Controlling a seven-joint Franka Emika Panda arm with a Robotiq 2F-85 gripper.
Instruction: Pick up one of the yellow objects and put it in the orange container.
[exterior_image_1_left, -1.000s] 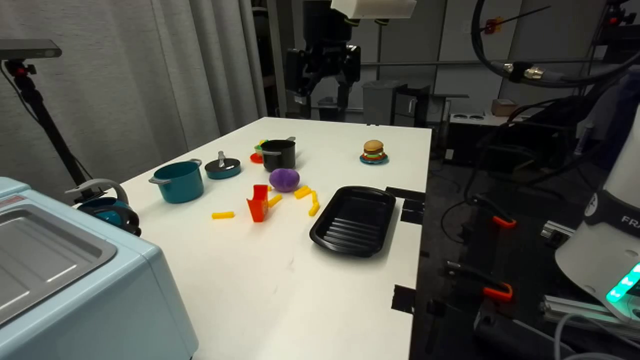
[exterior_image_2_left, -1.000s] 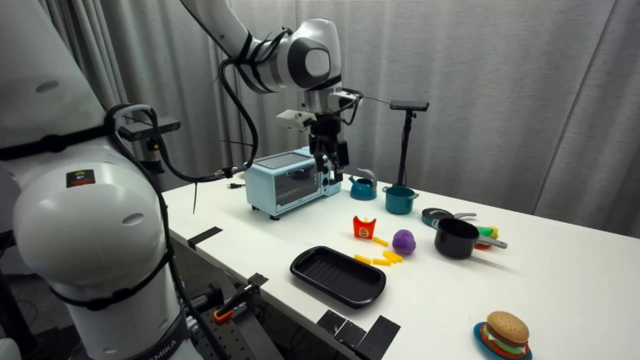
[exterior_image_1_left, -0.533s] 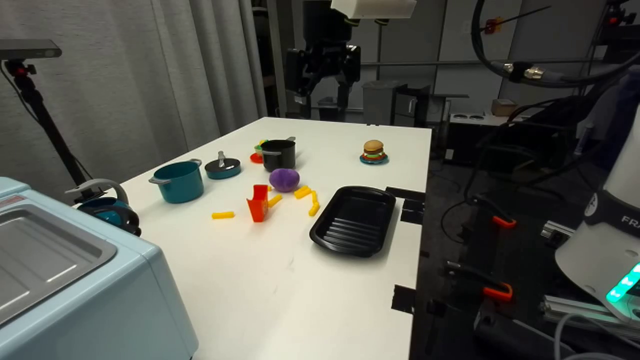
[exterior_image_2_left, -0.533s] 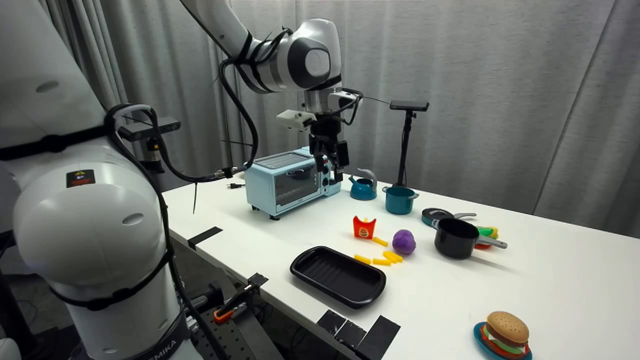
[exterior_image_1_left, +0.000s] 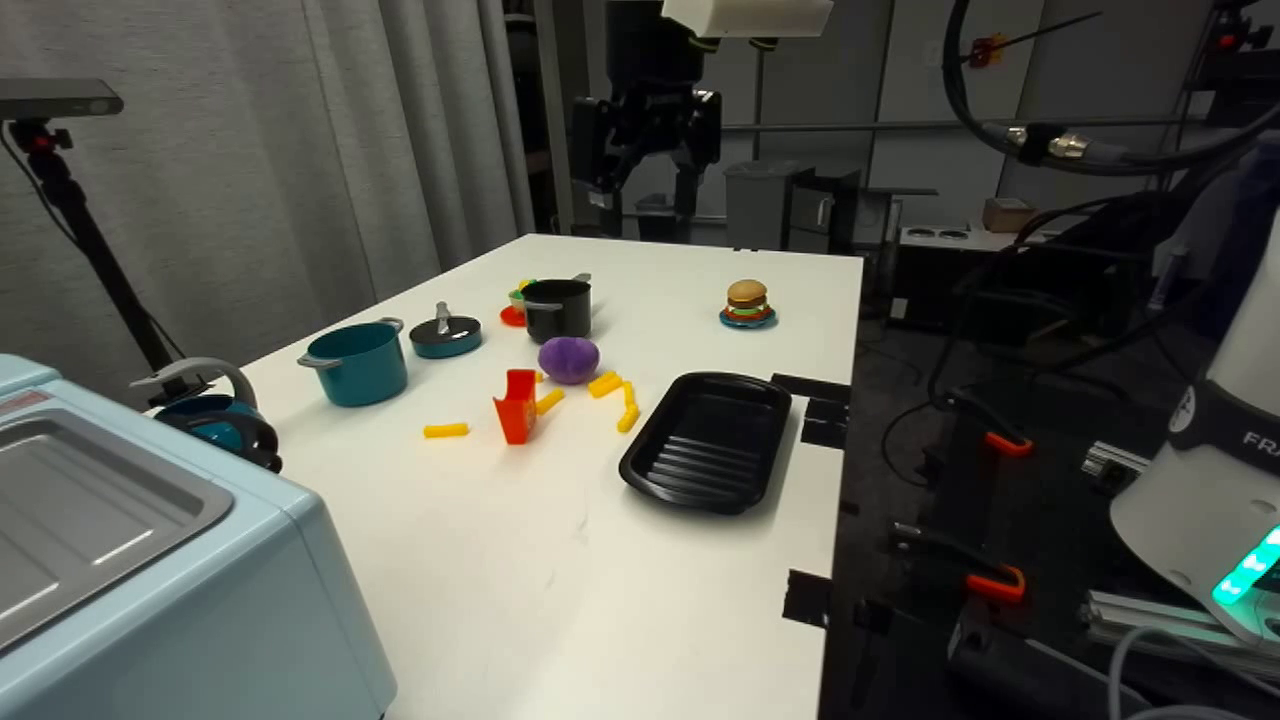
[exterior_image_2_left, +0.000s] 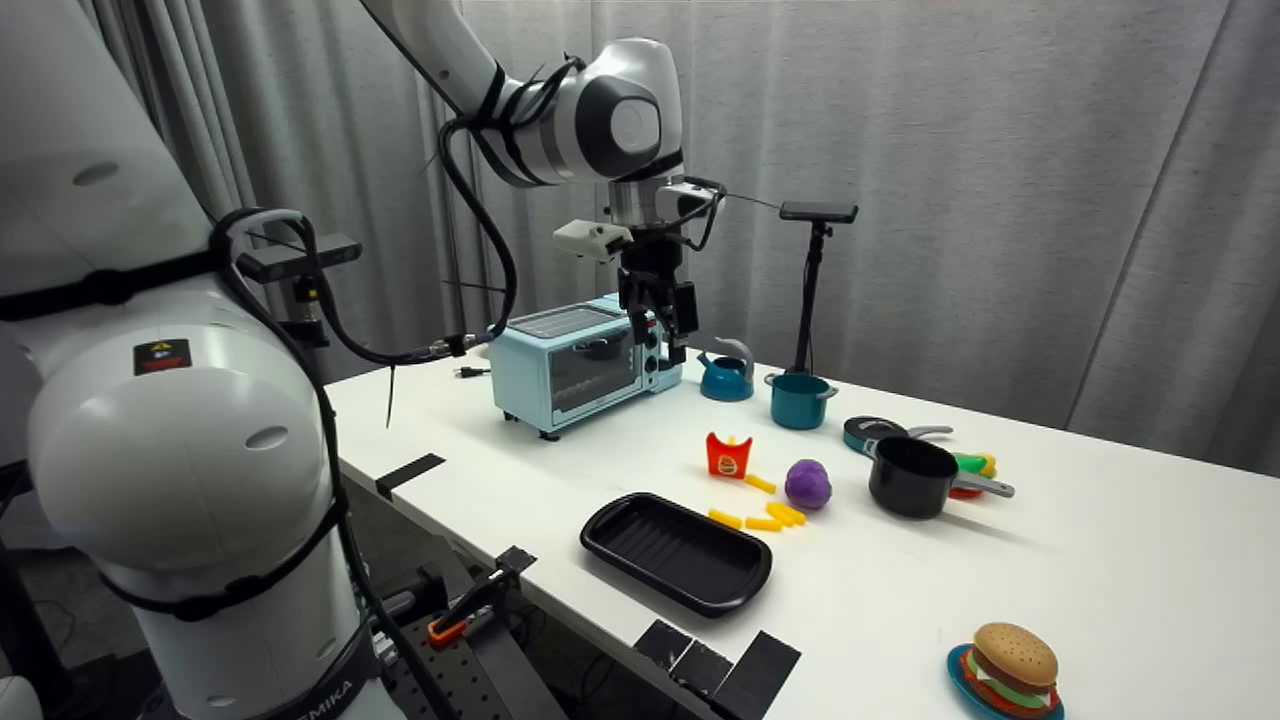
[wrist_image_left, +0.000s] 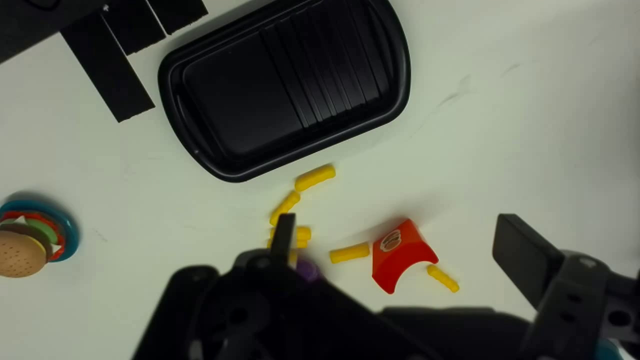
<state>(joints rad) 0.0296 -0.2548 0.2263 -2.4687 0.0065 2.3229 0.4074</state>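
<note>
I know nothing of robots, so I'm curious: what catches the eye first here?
Probably the big white arm, its open gripper hanging above the white table. Next, the red-orange carton standing among scattered yellow sticks, then a toy burger on its teal plate, off alone.

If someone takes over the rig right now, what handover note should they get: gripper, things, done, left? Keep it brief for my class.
Gripper: open, holding nothing, raised above the table.
Red-orange toy fries carton, the orange container: upright on the table; whether anything is inside, I cannot tell.
Yellow toy fries: loose on the table near the carton, some nearer the black ridged tray.
Done: no fry is in the grasp.
Left: pick one fry and put it in the carton; the lone fry, lying apart from the rest, may be easiest.
</note>
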